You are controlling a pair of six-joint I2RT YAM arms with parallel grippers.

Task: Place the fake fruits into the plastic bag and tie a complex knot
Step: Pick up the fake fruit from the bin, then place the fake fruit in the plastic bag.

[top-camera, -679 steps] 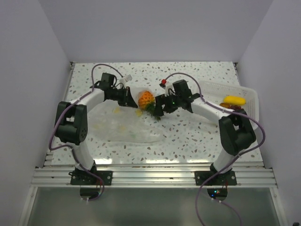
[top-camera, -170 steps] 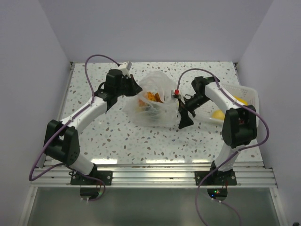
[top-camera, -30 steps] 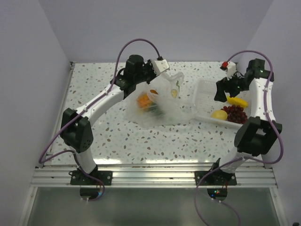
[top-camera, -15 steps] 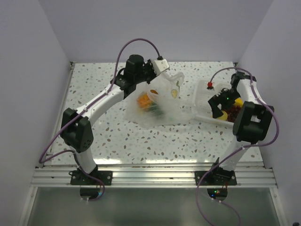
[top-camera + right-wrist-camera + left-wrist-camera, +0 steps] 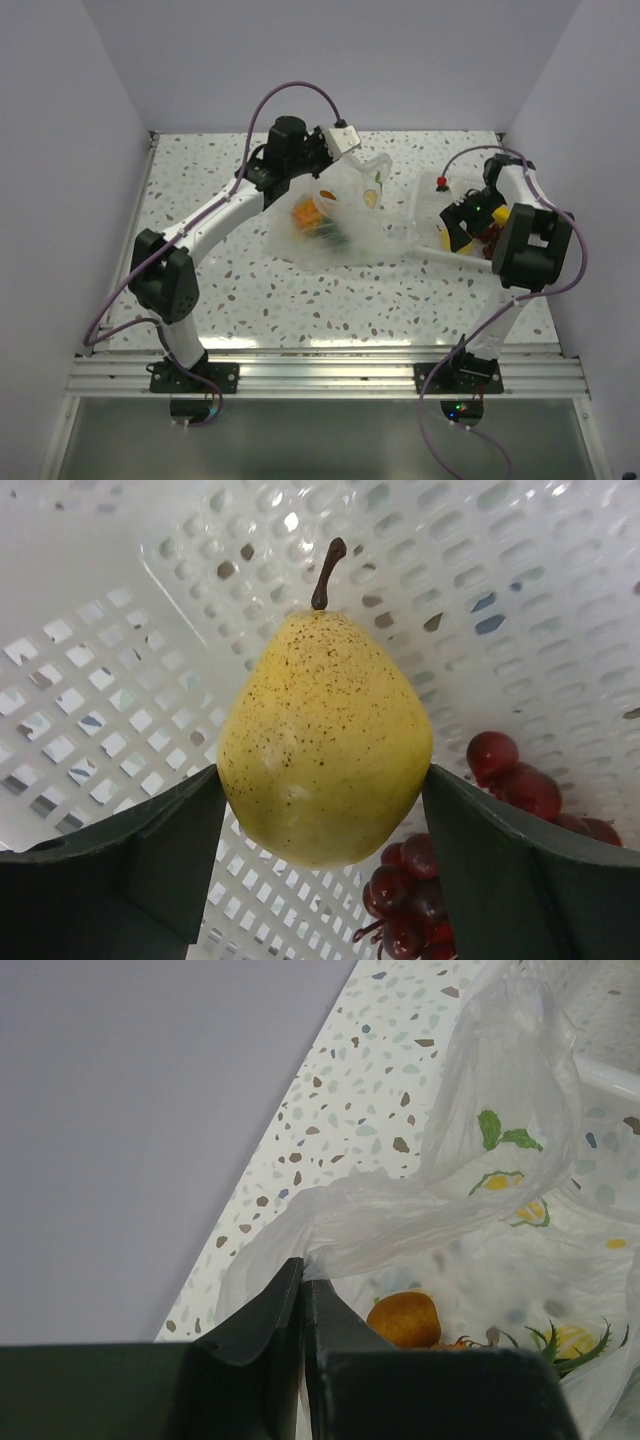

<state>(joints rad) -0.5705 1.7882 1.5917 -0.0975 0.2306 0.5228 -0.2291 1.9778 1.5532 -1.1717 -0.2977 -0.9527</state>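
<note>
The pear (image 5: pixel 325 710), yellow and speckled with a brown stem, stands in the white slotted tray (image 5: pixel 110 710) at the right of the desk, with the dark red grapes (image 5: pixel 520 780) just beside it. The right claw (image 5: pixel 322 780) straddles its widest part with a finger against each flank. It seems to be pinching the pear, though the view does not tell how firmly. The plastic bag (image 5: pixel 350 225) lies left of the tray, near the desk's middle, with an orange fruit (image 5: pixel 403 1318) already inside. The left claw (image 5: pixel 300 1295), pressed together on a fold of the rim, holds the mouth up.

The step in hand looks to be fetching the pear for the bag. To do it well, the right claw should grip the belly rather than the tapering neck, where the glossy skin would likely slip. It should lift straight up to clear the tray wall without dragging the grapes, then cross to the raised mouth and let go low inside. The knot is not yet begun.

The desk (image 5: pixel 200 180) is pale and speckled, enclosed by plain lilac-white walls (image 5: pixel 330 60), with a metal rail (image 5: pixel 320 375) along its near edge.
</note>
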